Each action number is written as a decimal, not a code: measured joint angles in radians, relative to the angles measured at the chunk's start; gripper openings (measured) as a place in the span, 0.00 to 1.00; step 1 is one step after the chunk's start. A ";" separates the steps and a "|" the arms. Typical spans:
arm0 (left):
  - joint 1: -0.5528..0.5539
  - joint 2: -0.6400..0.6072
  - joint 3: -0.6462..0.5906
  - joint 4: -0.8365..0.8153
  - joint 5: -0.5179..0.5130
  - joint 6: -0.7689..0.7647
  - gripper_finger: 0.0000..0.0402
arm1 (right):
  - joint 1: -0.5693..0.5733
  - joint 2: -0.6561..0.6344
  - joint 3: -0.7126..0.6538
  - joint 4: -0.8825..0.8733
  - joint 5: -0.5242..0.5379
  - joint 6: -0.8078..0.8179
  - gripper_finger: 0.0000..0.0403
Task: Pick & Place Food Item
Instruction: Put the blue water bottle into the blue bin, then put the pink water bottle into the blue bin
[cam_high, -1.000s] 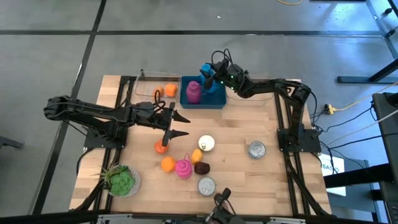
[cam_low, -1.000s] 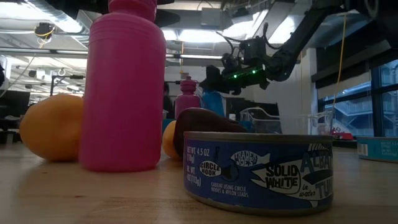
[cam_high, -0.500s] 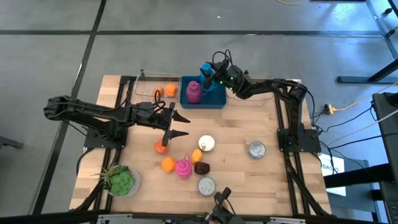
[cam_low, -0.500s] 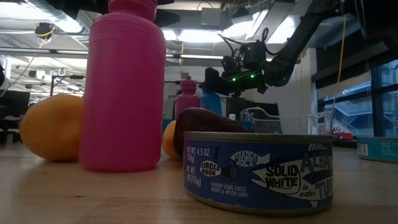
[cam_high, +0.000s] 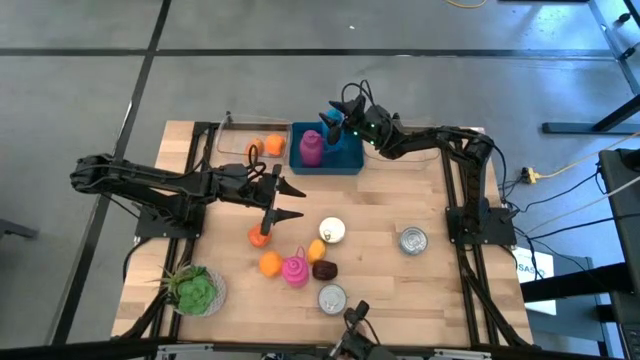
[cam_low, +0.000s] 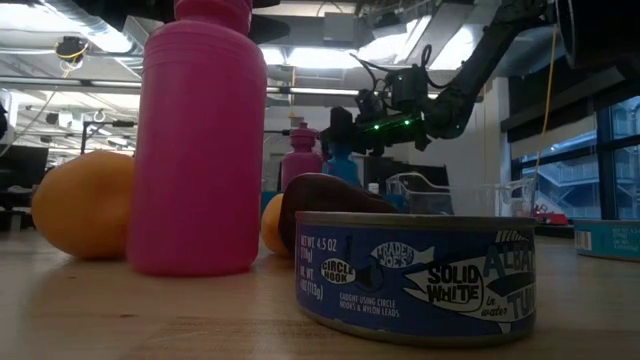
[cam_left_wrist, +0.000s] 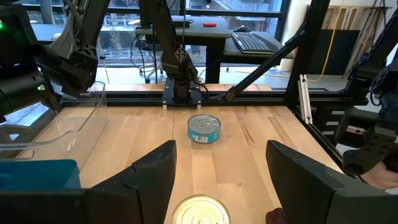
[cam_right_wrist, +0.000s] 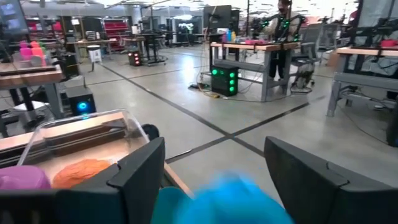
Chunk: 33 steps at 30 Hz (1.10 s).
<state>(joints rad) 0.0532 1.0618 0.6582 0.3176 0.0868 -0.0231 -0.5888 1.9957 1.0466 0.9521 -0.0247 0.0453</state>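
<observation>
My right gripper hangs level over the blue bin at the table's far edge, fingers spread. Between and below them stands a blue bottle, a blur in the right wrist view. A pink bottle stands beside it in the bin. My left gripper waits open and level over the table's middle left, holding nothing. My right gripper has its fingers on either side of the blue bottle's top, coming level from the table's right. Whether they touch it I cannot tell. The bottle stands upright in the bin.
A clear container with an orange sits left of the bin. Near the front lie oranges, a pink bottle, a dark fruit, tuna cans, a white can and lettuce.
My right gripper has spread its fingers wider over the bin while staying in place. The blue bottle now shows less between the fingers in the high view.
</observation>
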 joint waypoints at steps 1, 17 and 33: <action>0.000 0.000 0.000 0.000 0.000 0.000 0.60 | 0.000 0.000 0.000 -0.001 -0.006 0.001 0.69; 0.000 0.000 0.000 0.000 0.000 0.000 0.60 | 0.008 -0.051 0.000 0.022 -0.074 -0.005 0.80; 0.001 0.000 0.000 -0.036 -0.018 0.009 0.60 | 0.229 -0.237 0.000 0.050 -0.128 -0.204 0.80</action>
<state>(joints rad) 0.0540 1.0618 0.6582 0.2821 0.0692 -0.0143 -0.3602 1.7590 1.0463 1.0025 -0.1523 -0.1584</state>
